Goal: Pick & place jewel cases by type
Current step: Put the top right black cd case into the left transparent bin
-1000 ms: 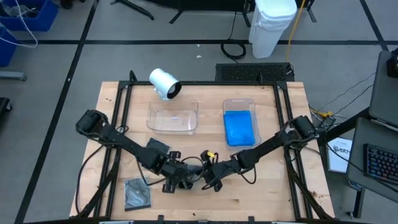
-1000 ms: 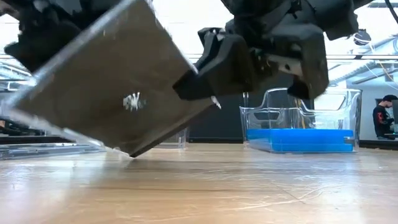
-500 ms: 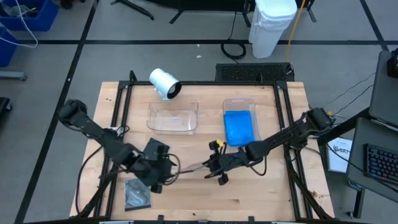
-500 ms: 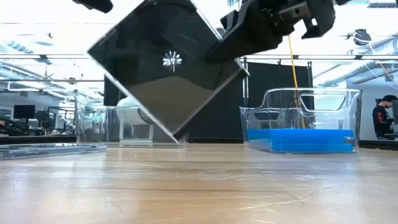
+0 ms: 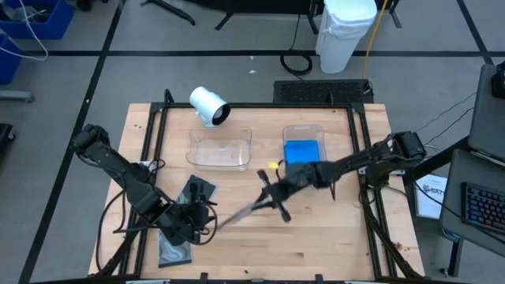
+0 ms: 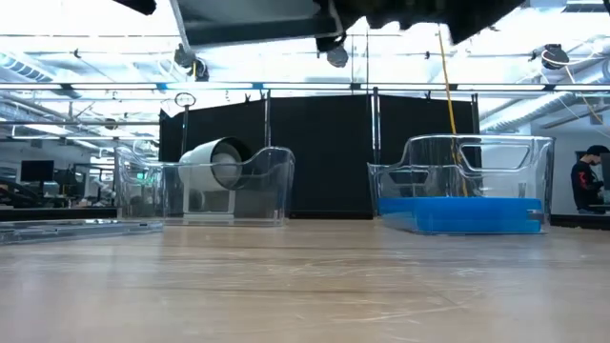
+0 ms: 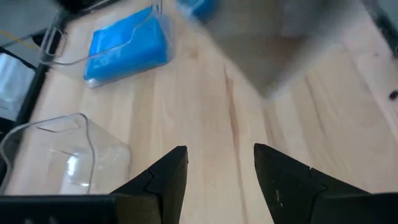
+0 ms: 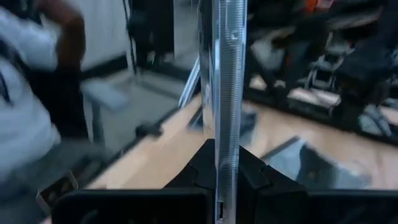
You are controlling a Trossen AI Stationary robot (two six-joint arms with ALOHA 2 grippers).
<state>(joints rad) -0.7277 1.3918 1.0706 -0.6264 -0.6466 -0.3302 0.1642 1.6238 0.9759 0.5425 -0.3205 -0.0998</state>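
My right gripper (image 5: 272,196) is shut on a dark grey jewel case (image 5: 241,211), carried high above the middle of the table; in the low view only its lower part (image 6: 253,19) shows at the top. My left gripper (image 5: 203,213) stands open over the front left with nothing between its fingers (image 7: 219,165). A second dark grey jewel case (image 5: 173,248) lies flat on the table near the front left edge, below the left arm. Blue jewel cases (image 5: 304,153) lie in the right clear tray (image 6: 467,152). My right gripper pinches the dark case between its two fingers at one edge (image 8: 224,134), the case showing edge-on in the wrist view. The fingers come about level from the table's right. The case is lifted clear and reaches from the fingers toward the front left, on edge.
An empty clear tray (image 5: 219,148) stands at the far middle-left, with a white cylinder (image 5: 208,105) lying behind it. The black frame rails (image 5: 150,158) run along the table's sides. Bare wood lies between the trays and the front edge.
Both grippers were together at the dark case at the front middle, the case tilted low over the table. My left gripper has drawn back up and toward the left edge. My right gripper has risen nearly straight up and rolled, lifting the case high and clear.
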